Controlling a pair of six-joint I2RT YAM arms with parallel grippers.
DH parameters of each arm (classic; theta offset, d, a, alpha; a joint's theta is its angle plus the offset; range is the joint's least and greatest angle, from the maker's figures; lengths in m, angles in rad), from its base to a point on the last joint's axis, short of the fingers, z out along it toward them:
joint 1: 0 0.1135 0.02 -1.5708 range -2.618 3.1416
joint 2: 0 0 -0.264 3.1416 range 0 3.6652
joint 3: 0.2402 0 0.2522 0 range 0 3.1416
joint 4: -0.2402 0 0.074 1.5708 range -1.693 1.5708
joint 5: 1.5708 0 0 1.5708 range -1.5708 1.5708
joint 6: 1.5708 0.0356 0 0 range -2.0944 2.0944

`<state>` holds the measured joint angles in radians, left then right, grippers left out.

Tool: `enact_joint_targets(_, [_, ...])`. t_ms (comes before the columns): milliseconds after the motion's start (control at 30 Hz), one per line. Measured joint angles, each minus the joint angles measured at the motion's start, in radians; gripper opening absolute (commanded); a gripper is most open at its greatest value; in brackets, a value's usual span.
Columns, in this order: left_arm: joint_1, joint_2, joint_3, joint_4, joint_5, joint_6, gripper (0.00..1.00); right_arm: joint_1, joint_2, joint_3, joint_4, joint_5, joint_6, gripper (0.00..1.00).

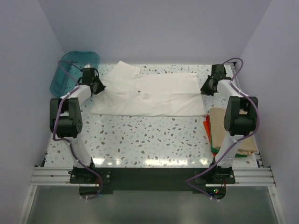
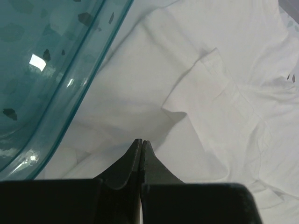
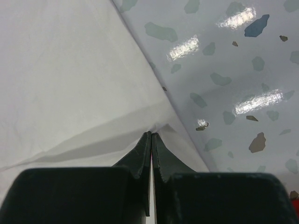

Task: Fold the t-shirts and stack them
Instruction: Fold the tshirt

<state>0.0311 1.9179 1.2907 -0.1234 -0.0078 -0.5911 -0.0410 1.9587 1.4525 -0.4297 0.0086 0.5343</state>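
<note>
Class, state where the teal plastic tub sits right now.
Top view: the teal tub sits at the far-left corner of the table, just behind the left gripper and left of the off-white t-shirt.

Pale lilac walls (image 1: 154, 28), glossy speckled terrazzo table (image 1: 140, 140), overhead glare

Speckled table (image 1: 149, 140), off-white t-shirt (image 1: 154, 95) spread at back, teal tub (image 1: 70, 70) far-left, shirt stack (image 1: 216, 123) right.
</note>
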Motion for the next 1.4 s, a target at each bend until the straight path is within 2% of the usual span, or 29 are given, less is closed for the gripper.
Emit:
enact_joint_targets(600, [0.019,-0.005,-0.021,-0.022,-0.068,-0.018,0.0,-0.027,0.018,0.0,-0.002,-0.001,0.0,0.01])
enact_joint_targets(700, [0.025,-0.005,-0.027,-0.025,-0.066,-0.018,0.0,-0.03,0.021,0.0,-0.002,-0.004,0.001,0.08])
enact_joint_targets(800, [0.029,-0.005,-0.027,-0.02,-0.055,-0.018,0.02,-0.032,0.021,0.0,-0.002,-0.005,0.002,0.3])
enact_joint_targets(833, [0.029,-0.005,-0.027,-0.019,-0.048,-0.018,0.19,-0.033,0.021,0.0,-0.002,-0.006,0.002,0.45])
enact_joint_targets(933, [0.029,-0.008,-0.028,-0.013,-0.021,-0.013,0.42,-0.035,0.02,0.0,-0.003,-0.01,-0.002,0.61])
enact_joint_targets(1033, [0.027,-0.044,-0.046,-0.009,0.009,-0.016,0.46,-0.035,0.009,-0.003,-0.009,-0.009,-0.004,0.63])
enact_joint_targets(1133, [0.021,-0.135,-0.1,-0.002,0.017,-0.022,0.45,-0.028,-0.051,-0.053,-0.01,-0.008,-0.002,0.62])
enact_joint_targets(1267, [-0.008,-0.328,-0.219,-0.01,-0.025,-0.073,0.4,0.001,-0.214,-0.187,-0.004,0.0,0.008,0.58])
enact_joint_targets(1400, [-0.026,-0.499,-0.363,-0.027,-0.097,-0.143,0.4,0.066,-0.368,-0.336,0.018,0.0,0.036,0.57])
